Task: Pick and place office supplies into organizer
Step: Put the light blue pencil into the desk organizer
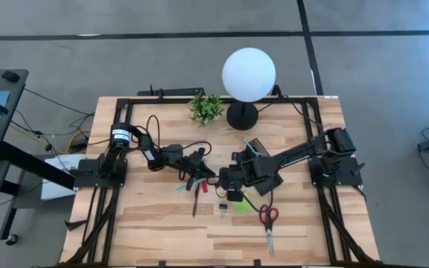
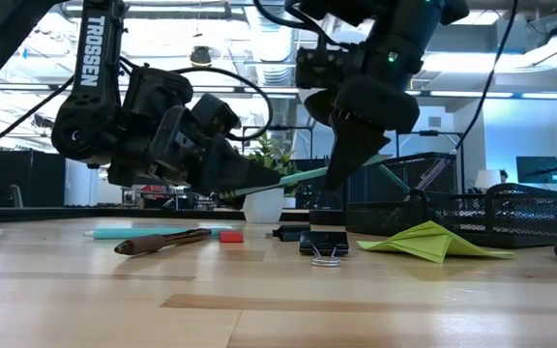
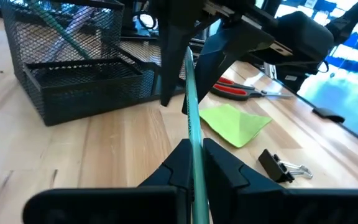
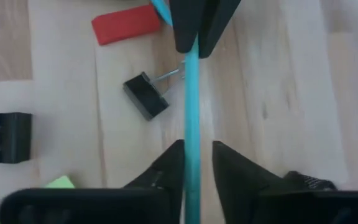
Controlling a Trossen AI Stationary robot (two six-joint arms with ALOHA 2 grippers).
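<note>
— Closest to the low lens: small black binder clip with silver wire loops (image 2: 324,248), flat on the pale wooden plank tabletop (image 2: 259,309). Just past it at one o'clock, peaked lime-green sticky-note pad (image 2: 433,242), matte and creased.

— And the slim teal plastic pen (image 3: 191,118)?

— Off the wood, slightly tilted, bridging both grippers near table centre. Pinched tight by the left gripper (image 3: 194,149). Straddled by the right gripper (image 4: 194,152), jaws narrow, with a sliver of gap on one side.

— Black wire-mesh organizer (image 3: 79,93)?

— At three o'clock from the pen in the high view, under the right arm. Boxy, with a taller back section.

— Room to move?

— Bare planks toward six and seven o'clock, out to the front edge. Crowded right under the grippers: small red block-shaped piece (image 4: 126,26), second black clip (image 4: 145,96), dark brown pen (image 2: 162,242), second teal pen (image 2: 153,232). Red-handled steel scissors (image 1: 268,222) at five o'clock, apart from the organizer.
</note>
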